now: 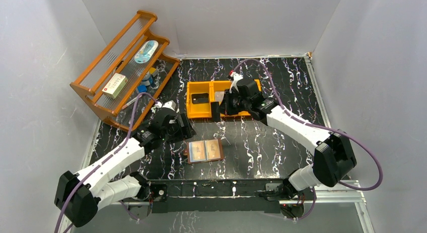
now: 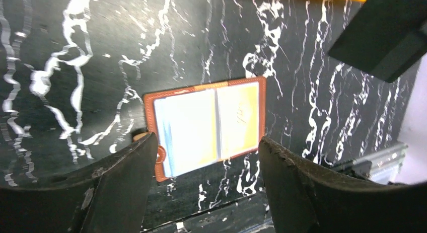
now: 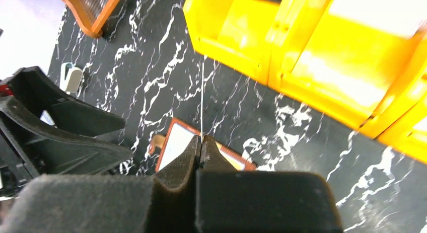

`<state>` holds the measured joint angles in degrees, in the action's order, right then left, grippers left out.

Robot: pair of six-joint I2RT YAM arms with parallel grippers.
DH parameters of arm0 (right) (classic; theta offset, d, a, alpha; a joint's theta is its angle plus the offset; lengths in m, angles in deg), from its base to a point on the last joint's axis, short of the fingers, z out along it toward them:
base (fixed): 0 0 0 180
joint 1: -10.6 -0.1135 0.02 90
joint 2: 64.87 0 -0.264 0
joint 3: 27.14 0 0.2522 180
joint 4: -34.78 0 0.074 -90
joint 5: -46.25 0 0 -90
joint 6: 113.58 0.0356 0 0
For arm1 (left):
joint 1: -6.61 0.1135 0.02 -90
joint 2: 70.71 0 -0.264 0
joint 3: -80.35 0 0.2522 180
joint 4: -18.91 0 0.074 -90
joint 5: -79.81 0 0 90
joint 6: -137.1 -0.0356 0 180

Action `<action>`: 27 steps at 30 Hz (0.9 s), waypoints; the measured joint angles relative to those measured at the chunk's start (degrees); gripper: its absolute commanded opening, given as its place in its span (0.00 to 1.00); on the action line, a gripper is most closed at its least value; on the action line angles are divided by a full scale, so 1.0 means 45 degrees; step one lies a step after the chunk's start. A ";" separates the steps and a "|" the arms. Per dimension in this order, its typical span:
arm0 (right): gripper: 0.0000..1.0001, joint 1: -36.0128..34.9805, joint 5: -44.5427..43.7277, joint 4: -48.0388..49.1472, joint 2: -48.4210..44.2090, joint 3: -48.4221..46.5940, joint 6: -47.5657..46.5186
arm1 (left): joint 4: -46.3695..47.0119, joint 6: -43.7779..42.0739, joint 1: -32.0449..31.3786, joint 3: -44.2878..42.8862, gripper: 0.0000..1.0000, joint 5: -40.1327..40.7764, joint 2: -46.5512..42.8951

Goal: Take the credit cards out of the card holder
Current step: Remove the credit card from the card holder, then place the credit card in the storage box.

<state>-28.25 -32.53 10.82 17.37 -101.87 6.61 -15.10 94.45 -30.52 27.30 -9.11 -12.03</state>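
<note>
Card holder [image 1: 205,151] lies open on worktop [image 1: 262,142]. Left gripper [image 2: 207,142] spread wide above it. Right gripper [image 3: 200,142] closed, apparently pinching an edge-on credit card [image 3: 202,92].

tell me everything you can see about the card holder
The card holder is a small brown leather-looking wallet with a stitched edge, lying open and flat on the black marbled table. Two shiny clear pockets face up, showing pale and tan inserts. A small tab sticks out of one short side. No gripper holds it.
</note>
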 measured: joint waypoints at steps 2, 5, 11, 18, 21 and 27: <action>0.00 -0.0029 -0.0291 0.0015 0.0049 -0.0403 -0.0840 | -0.0491 -0.0189 0.0165 -0.0330 0.78 0.0563 -0.0204; 0.00 -0.0204 -0.0952 0.0180 0.0369 -0.1166 -0.2419 | -0.1205 -0.0393 0.0729 -0.0665 0.88 0.1093 -0.0355; 0.00 -0.1258 -0.2463 0.0816 0.1661 -0.2691 -0.6222 | -0.2293 -0.0364 0.1647 -0.0699 0.98 0.1530 -0.1035; 0.00 -0.1617 -0.3322 0.0593 0.4561 -0.5372 -0.9141 | -0.2977 -0.0141 0.1705 -0.0461 0.98 0.1734 -0.2210; 0.00 -0.1617 -0.3555 0.0238 0.5727 -0.6227 -1.0112 | -0.3240 -0.0087 0.1705 -0.0311 0.98 0.1807 -0.2467; 0.00 -0.1622 -0.4216 -0.0641 0.7499 -0.7412 -1.2138 | -0.3444 -0.0199 0.1710 -0.0345 0.98 0.2127 -0.2565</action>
<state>-35.55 -51.50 7.94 51.11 -135.23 -48.01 -30.59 93.55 -22.82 25.75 0.47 -23.57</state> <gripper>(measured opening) 0.014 0.983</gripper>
